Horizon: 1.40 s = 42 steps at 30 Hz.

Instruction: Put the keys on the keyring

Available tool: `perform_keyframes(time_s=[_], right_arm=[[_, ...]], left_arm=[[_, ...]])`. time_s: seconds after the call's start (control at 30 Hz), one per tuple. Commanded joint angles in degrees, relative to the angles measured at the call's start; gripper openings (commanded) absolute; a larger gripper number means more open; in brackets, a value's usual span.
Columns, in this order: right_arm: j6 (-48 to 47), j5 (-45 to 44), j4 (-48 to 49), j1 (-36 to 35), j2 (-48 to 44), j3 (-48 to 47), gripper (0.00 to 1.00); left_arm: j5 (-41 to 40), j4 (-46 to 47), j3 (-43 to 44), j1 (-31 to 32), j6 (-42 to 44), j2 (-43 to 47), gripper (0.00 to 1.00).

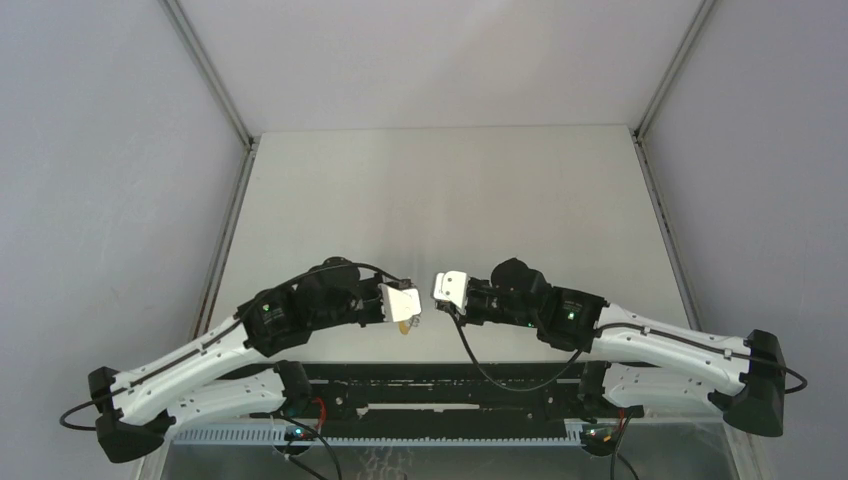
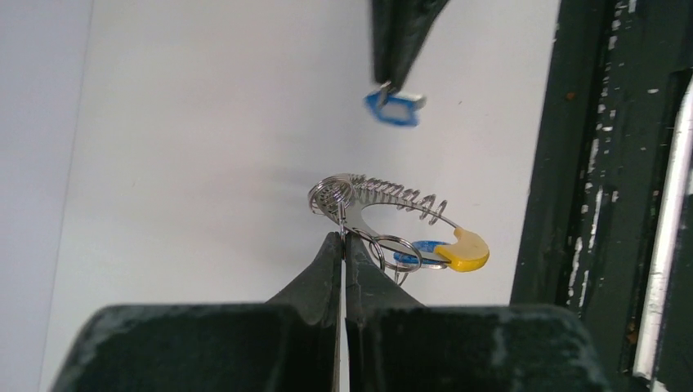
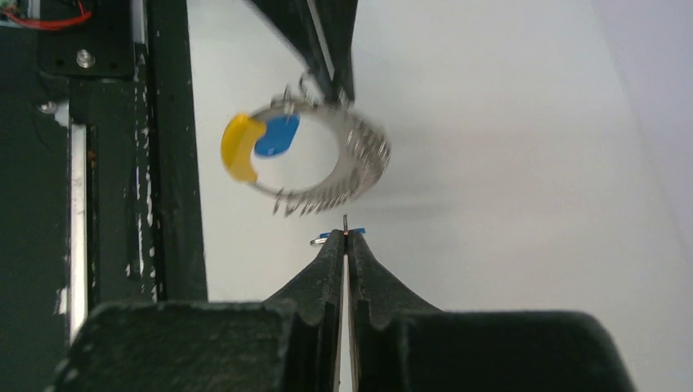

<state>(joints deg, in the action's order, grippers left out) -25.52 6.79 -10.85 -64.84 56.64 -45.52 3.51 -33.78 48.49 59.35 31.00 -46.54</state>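
Since the left gripper point(image 2: 342, 238) is clamped on the keyring point(image 2: 392, 200) and the right gripper point(image 3: 346, 238) pinches 1 blue key point(image 2: 394, 107), I'd slowly ease the key's hole onto the ring's free end.

The desk point(image 1: 440, 200) is a pale grey, matte slab, lit evenly. A silvery rail point(image 1: 226, 260) runs along its left edge and another along its right edge, both reaching the far corners. Across the near edge lies a black mounting frame point(image 1: 450, 385), with the two arm bases point(image 1: 292, 385) bolted side by side there.
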Motion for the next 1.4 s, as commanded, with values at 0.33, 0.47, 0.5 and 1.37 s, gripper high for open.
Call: perform_keyframes(time_s=[0.33,0.47,0.5,1.37], right_arm=[[23.15,-6.76,-9.98,1.72,9.89,2.68,0.0],[22.93,-6.12,-4.3,3.7,15.66,2.19,0.0],[22.42,-5.98,-2.37,4.23,17.31,2.26,0.0],[20.07,-4.33,3.72,8.6,38.22,-6.82,0.0]], left_arm=[[-22.2,0.37,0.78,-3.99,-4.36,6.23,0.0],[-23.55,1.93,1.52,-8.27,-6.64,6.38,0.0],[-24.12,2.41,1.35,-8.69,-6.87,6.71,0.0],[-22.9,5.34,-0.74,-9.25,-7.36,7.95,0.0]])
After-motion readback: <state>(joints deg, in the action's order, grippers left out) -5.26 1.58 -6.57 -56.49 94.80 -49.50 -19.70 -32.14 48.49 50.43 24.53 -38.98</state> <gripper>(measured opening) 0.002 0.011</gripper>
